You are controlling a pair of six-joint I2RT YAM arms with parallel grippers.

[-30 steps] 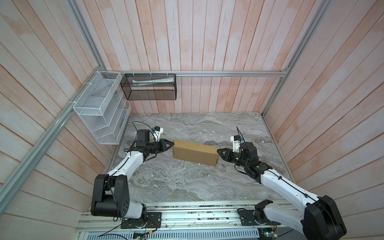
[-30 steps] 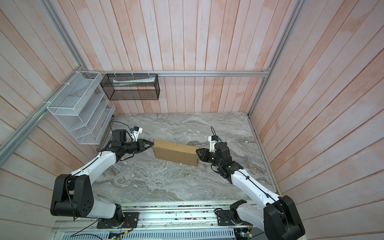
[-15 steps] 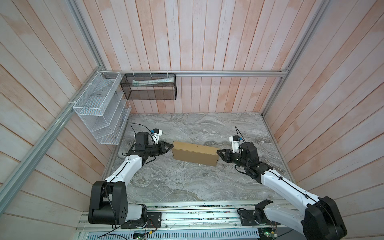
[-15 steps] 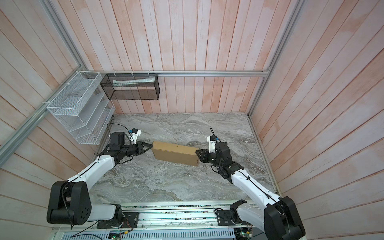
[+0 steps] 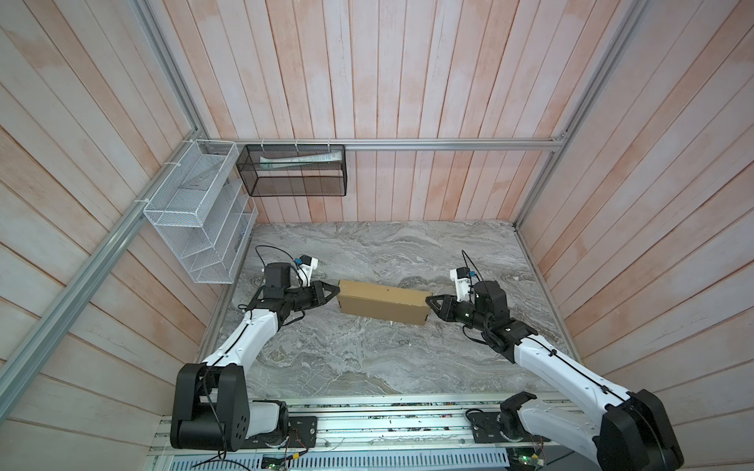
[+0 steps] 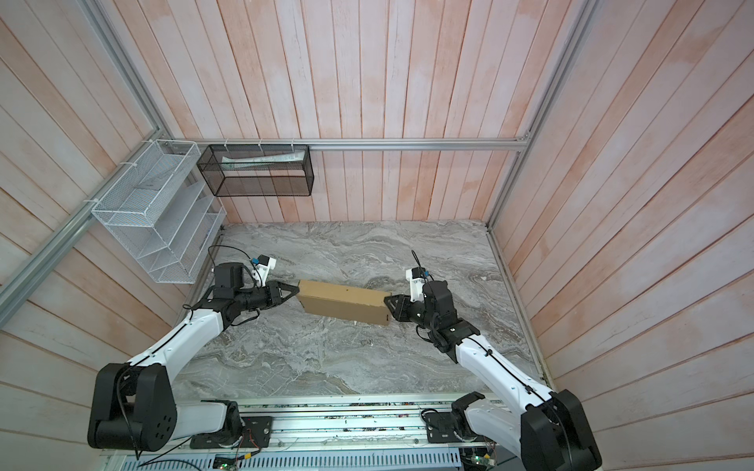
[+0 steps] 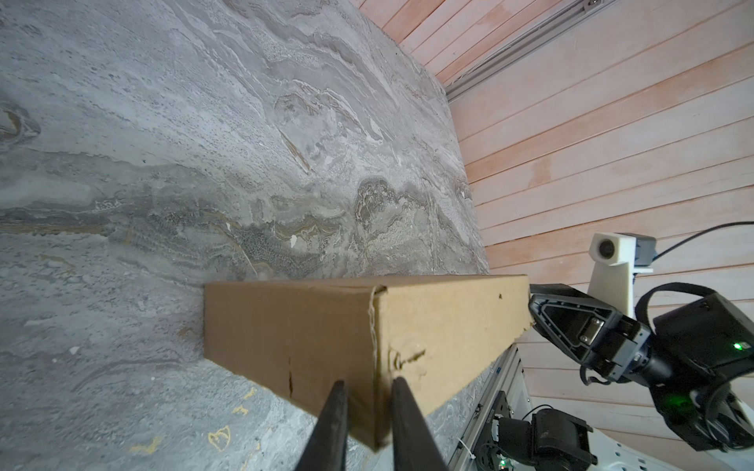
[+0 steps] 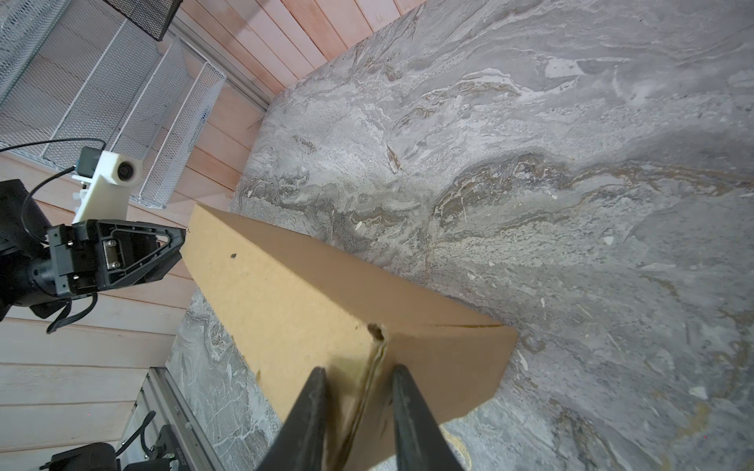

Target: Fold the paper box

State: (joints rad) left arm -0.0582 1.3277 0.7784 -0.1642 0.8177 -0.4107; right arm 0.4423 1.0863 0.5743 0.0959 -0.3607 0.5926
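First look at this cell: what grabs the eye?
The tan paper box sits mid-scene over the marble tabletop, with the left claw and right claw closed on its opposite ends. Next, the white wire rack and black mesh basket hung at the back-left corner.

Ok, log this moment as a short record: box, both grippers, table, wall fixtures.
paper box: closed up, plain tan, spanning between the two grippers
left gripper: jaws pinched on a corner edge at one end of the box
right gripper: jaws pinched on the seam edge at the opposite end
table: grey marble; whether the box rests on it is unclear
wall: white wire rack, black mesh basket
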